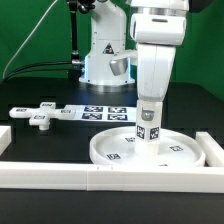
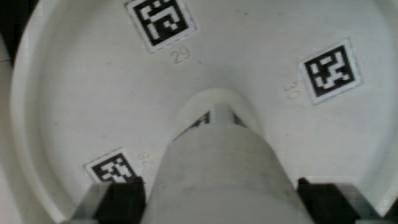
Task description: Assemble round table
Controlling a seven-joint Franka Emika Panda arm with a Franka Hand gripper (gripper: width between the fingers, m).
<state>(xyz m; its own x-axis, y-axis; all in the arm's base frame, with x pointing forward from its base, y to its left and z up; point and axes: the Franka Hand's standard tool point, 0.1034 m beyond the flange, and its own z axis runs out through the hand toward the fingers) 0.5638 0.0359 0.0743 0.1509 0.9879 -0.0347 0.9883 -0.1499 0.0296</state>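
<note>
Leg-fitting looks to be the step in hand. The gripper (image 1: 150, 112) has its two fingers (image 2: 121, 203) open around the upper part of the short thick leg (image 1: 149, 132), just closing on it as it stands upright over the middle of the large round disc (image 1: 110, 155). The disc lies flat on the black table, tucked into the corner made by the white border rails (image 1: 60, 175).

In the wrist view the leg's lower end meets the raised hub at the disc's centre. Whether it is seated there or only resting on top, I cannot tell.

My guess is that the next move calls for turning the leg into the hub while pressing straight down. The wrist would have to stay plumb (a tilt would likely bind the leg or skid the disc).

The small cross-shaped foot (image 1: 40, 118) lies well apart, toward the exterior view's left, waiting its turn. The marker board (image 1: 95, 112) lies between it and the disc.

Nothing stands in the gripper's way. The rails just beside the disc may even brace it against sliding.
</note>
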